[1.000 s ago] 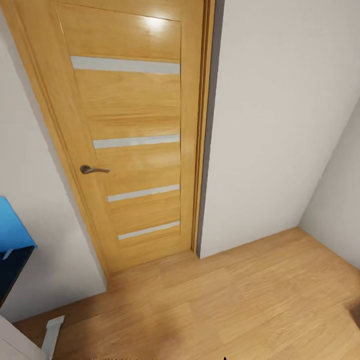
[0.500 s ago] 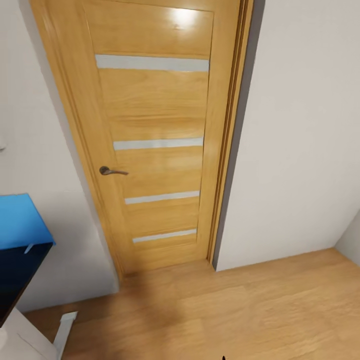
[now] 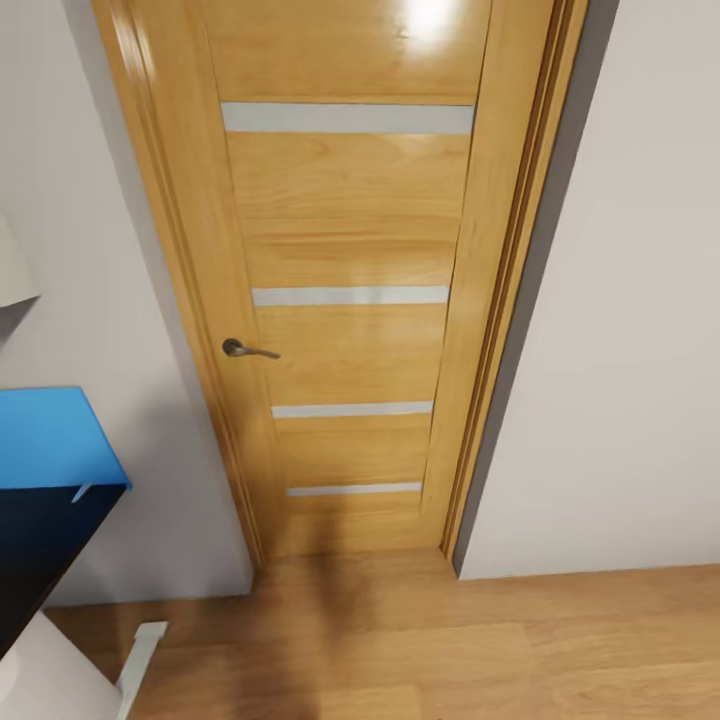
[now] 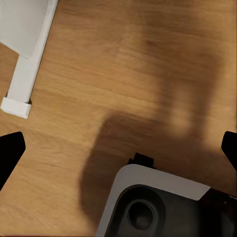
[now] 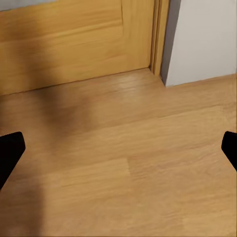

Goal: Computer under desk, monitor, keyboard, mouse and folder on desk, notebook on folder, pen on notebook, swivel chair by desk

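Your head camera has swung left: the door (image 3: 350,300) now sits central. Both grippers are spread wide and empty; a blue panel stands at the desk's edge. No writing shows.

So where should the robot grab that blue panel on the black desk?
Nowhere: it's the desk's screen panel, not a folder to grab. It stands upright along the desk's edge.
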Tool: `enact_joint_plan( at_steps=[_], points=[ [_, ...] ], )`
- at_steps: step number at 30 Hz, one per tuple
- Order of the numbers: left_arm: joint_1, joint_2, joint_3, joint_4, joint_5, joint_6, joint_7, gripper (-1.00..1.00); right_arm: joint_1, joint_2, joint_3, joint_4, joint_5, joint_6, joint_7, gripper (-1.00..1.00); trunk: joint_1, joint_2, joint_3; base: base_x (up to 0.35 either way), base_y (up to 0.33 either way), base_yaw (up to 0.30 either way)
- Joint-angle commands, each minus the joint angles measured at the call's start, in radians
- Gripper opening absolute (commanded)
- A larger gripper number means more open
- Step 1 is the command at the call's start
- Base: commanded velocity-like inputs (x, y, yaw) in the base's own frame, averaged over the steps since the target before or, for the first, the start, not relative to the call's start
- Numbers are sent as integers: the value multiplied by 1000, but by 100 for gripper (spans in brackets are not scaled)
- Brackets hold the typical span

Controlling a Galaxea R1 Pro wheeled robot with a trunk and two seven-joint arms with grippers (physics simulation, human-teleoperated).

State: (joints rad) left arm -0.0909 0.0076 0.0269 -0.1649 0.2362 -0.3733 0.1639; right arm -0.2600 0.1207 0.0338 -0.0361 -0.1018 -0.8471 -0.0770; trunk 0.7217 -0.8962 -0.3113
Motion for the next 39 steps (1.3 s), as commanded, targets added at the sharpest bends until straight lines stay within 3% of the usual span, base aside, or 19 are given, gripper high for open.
enact_joint_plan(
  at_steps=[1, 25, 39],
  points=[
    [-1, 0, 2, 1, 2, -4, 0, 100, -1, 0, 5, 0, -8, -3, 0, 100, 1, -1, -1, 215, -197, 287],
    [-1, 0, 2, 1, 2, -3, 0, 100, 0, 1, 5, 1, -7, -5, -1, 100, 1, -1, -1, 145, -225, 287],
    [-1, 0, 2, 2, 2, 16, 0, 100, 0, 11, 5, 1, -3, -23, -53, 100, 1, -1, -1, 148, -308, 288]
  ],
)
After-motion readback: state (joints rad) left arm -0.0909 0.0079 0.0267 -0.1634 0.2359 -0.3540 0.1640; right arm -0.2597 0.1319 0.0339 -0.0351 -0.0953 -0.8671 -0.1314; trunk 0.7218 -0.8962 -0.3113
